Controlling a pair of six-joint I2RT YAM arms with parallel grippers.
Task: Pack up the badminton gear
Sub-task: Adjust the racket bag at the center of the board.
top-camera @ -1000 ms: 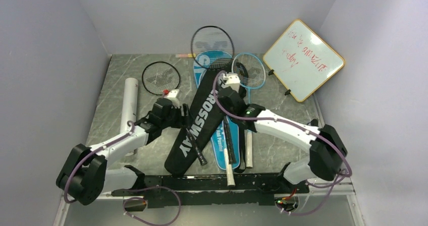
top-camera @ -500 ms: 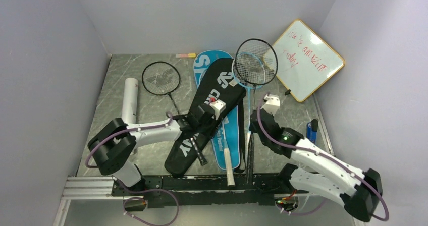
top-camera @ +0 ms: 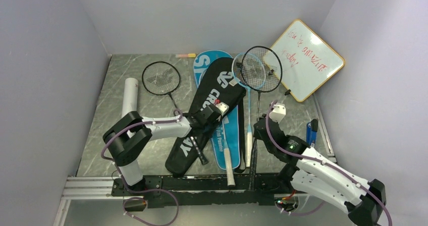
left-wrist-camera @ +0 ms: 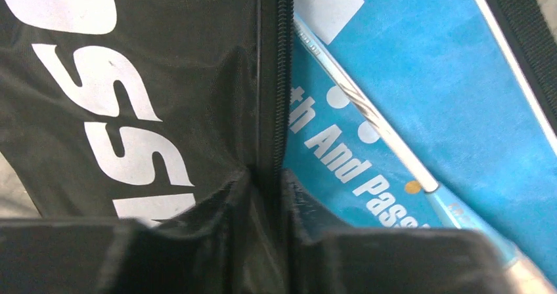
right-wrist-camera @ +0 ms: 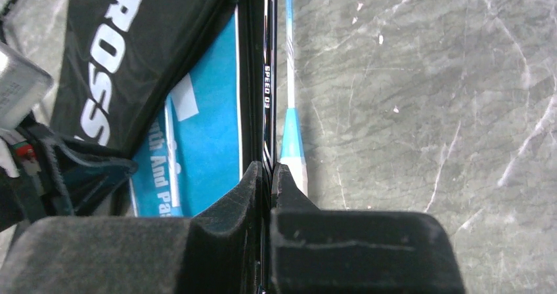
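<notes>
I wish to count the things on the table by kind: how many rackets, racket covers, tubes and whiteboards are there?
Rackets: 4 (left black racket, right black racket, light-blue racket, racket with hidden head)
Racket covers: 2 (black cover, blue cover)
White tube: 1
Whiteboard: 1
Total: 8

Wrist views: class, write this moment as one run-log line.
left gripper: pinching black CROSSWAY cover zipper edge | right gripper: shut on black racket shaft | stage: racket not yet in cover
</notes>
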